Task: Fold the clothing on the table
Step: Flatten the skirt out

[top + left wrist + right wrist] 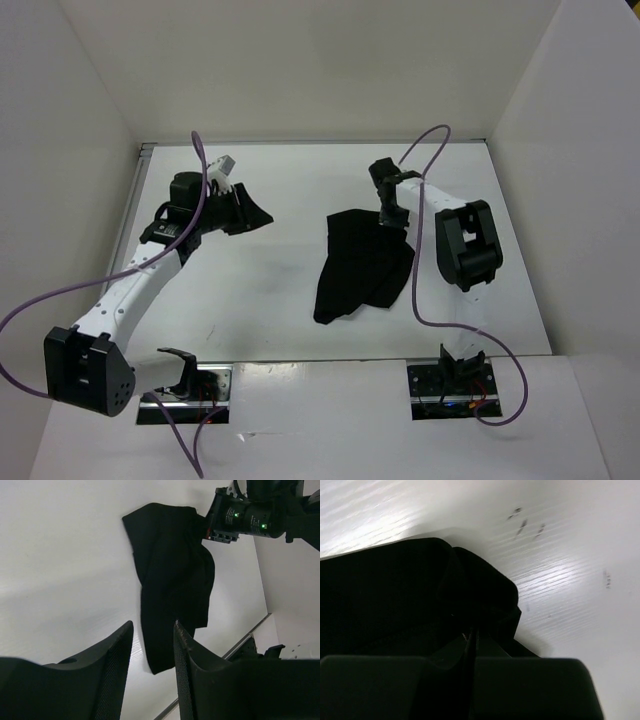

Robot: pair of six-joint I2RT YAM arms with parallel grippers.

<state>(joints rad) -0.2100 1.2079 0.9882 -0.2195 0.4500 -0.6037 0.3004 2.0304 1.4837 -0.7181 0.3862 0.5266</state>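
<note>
The black clothing (360, 265) lies crumpled and partly folded right of the middle of the white table (270, 290), narrowing toward the near edge. My right gripper (393, 215) is down at its far right corner, shut on the clothing; in the right wrist view the closed jaws (471, 632) are bedded in bunched black fabric (395, 590). My left gripper (258, 218) hovers over bare table far to the left of the garment, open and empty. In the left wrist view its fingers (153, 625) frame the clothing (170, 575) from a distance.
White walls (90, 150) close in the table on three sides. A metal strip (330, 362) runs along the near edge, with both arm bases just in front of it. The right arm's black elbow (465, 245) stands just right of the garment. Purple cables (420, 290) loop over the table.
</note>
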